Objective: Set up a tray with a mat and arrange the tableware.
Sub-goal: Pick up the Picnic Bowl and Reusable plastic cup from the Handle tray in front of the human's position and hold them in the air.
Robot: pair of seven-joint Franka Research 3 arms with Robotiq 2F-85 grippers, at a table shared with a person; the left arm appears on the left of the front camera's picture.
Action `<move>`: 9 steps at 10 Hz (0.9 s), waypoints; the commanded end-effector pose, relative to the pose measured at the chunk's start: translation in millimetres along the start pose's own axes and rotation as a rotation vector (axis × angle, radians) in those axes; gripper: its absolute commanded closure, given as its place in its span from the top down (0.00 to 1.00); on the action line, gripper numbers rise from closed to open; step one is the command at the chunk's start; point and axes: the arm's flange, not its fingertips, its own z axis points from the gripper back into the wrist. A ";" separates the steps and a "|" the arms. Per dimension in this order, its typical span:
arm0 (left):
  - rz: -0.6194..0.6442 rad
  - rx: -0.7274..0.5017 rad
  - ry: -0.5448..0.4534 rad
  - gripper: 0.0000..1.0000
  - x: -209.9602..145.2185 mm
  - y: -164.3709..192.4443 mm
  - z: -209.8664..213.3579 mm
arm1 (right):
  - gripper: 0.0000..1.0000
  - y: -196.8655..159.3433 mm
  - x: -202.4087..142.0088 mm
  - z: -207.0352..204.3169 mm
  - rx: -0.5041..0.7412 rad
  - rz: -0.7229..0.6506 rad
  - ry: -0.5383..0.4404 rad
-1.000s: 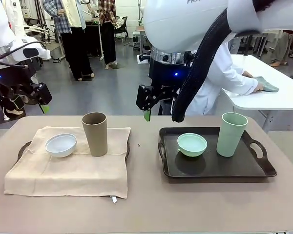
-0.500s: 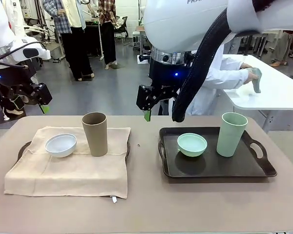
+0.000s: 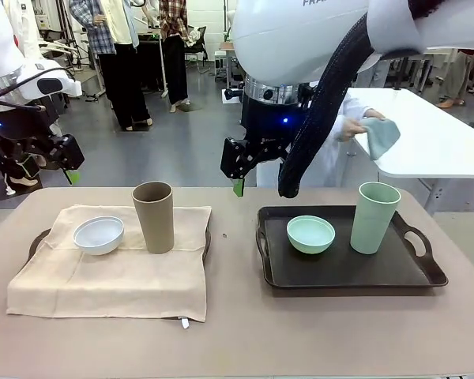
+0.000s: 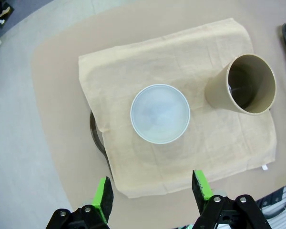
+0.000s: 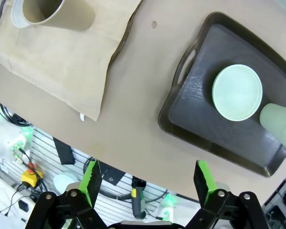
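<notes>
Table (image 3: 237, 332) across the lower frame. Beige mat (image 3: 103, 276) at lower left, draped over a dark tray (image 3: 36, 241). Black tray (image 3: 347, 272) at lower right. Brown cup (image 3: 154, 217) upright on the mat, mint green cup (image 3: 375, 217) upright at the black tray's right. White bowl (image 3: 99, 234) on the mat, left of the brown cup; mint green bowl (image 3: 310, 234) on the black tray, left of its cup. Left gripper (image 4: 152, 183) and right gripper (image 5: 147, 171) above the table, both spread wide, holding nothing.

Bright, even room light falls from overhead. On the black tray (image 3: 340, 272) the mint green bowl (image 3: 310, 234) and mint green cup (image 3: 374, 217) cast soft, dark shadows toward the tray's near rim. Above the tray, the white arm shell (image 3: 300, 39) looks nearly washed out. In the right wrist view the tray's floor carries a dull sheen, and the table (image 5: 143, 129) edge beside it bows with wide-angle distortion.
</notes>
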 end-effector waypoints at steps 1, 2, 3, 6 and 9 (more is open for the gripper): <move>0.000 0.000 0.000 0.88 0.0 0.0 0.0 | 1.00 0.0 0.0 0.0 0.000 0.000 0.000; -0.011 -0.115 0.005 0.88 -4.9 16.2 0.2 | 1.00 -36.2 -6.4 -5.9 0.040 -0.075 0.004; 0.002 -0.156 0.027 0.88 -6.4 31.6 -2.5 | 1.00 -79.7 -13.8 -7.7 0.106 -0.177 -0.002; 0.023 -0.269 0.134 0.88 6.1 54.3 -13.1 | 1.00 -195.3 -54.3 19.5 0.340 -0.369 -0.093; 0.079 -0.492 0.167 0.88 14.5 97.4 -9.3 | 1.00 -286.6 -121.4 40.3 0.584 -0.438 -0.257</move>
